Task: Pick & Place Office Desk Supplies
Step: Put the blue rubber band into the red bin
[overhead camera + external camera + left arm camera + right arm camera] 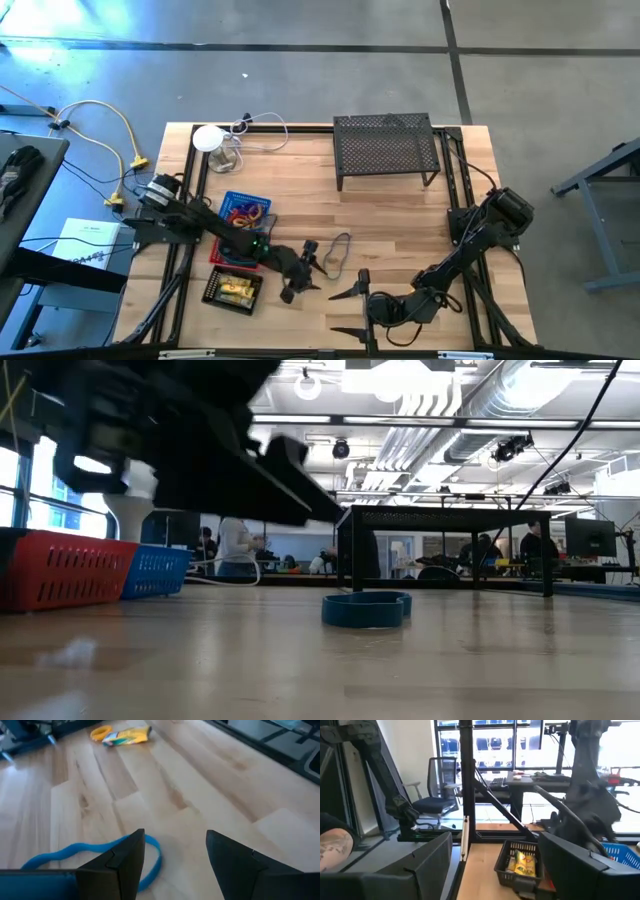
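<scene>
Currently left hand [305,272] is hovering open and empty over the bench [400,215] near its front edge, jaws spread just beside the blue elastic loop [95,855], which is lying flat on the wood. Right hand [347,310] is sitting at the front edge, fingers wide, gripping nothing. Yellow tubes are resting in the black basket [233,290] by the front-left corner.

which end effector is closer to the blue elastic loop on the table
Left. The left end effector is open right beside the blue elastic loop, whose band lies by one of its fingers in the left wrist view. The right end effector is open too, farther off near the table's front edge.
</scene>
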